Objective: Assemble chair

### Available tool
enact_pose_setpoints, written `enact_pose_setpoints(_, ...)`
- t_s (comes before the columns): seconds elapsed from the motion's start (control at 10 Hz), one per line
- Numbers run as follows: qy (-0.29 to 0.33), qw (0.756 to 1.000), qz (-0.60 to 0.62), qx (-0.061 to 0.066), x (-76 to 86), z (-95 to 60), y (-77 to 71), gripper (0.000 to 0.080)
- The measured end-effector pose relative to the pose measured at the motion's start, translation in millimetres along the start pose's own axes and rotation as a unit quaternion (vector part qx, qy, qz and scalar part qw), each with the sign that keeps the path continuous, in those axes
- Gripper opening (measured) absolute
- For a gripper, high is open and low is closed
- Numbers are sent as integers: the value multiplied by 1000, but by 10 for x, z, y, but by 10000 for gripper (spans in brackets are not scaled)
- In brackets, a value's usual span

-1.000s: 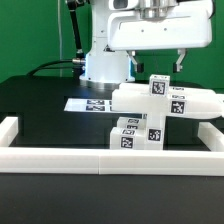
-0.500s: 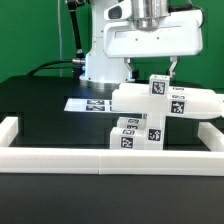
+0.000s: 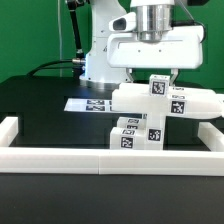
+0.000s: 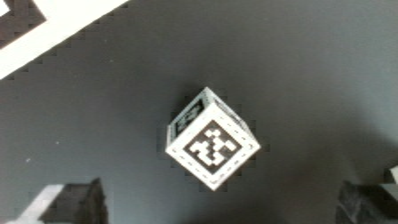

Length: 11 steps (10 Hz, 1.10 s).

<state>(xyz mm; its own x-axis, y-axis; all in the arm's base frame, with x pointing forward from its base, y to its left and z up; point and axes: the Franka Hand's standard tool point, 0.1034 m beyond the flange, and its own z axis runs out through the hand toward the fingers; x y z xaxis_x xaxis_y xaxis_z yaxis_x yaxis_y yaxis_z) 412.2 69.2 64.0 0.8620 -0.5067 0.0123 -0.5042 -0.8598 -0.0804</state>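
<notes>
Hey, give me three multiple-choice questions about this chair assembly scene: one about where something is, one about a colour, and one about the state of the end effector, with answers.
1. Where does the marker board lie?
A. On the black table, on the exterior view's left of the chair parts
B. On top of the chair parts
C. Outside the white border wall

2. What colour are the chair parts?
A. Black
B. White with black-and-white tags
C. Green

3. What state is the end effector in?
A. Shut on a chair part
B. Shut and empty
C. Open, holding nothing

Answers:
1. A, the flat sheet rests on the table, by the parts.
2. B, the blocks are white and carry square tags.
3. C, the wrist view shows both fingers spread wide with a tagged part lying untouched between them.
</notes>
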Motion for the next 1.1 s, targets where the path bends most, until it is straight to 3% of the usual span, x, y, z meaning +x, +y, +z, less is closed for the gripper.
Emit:
enact_pose_setpoints(0.2,3,1000,9,-13,-16,119,-69,648)
enact_pose_setpoints(0.5,3,1000,7,-13,-4,120,-63,648)
enact_pose_setpoints(1.1,4,999,4,-35,-23,308,87,648)
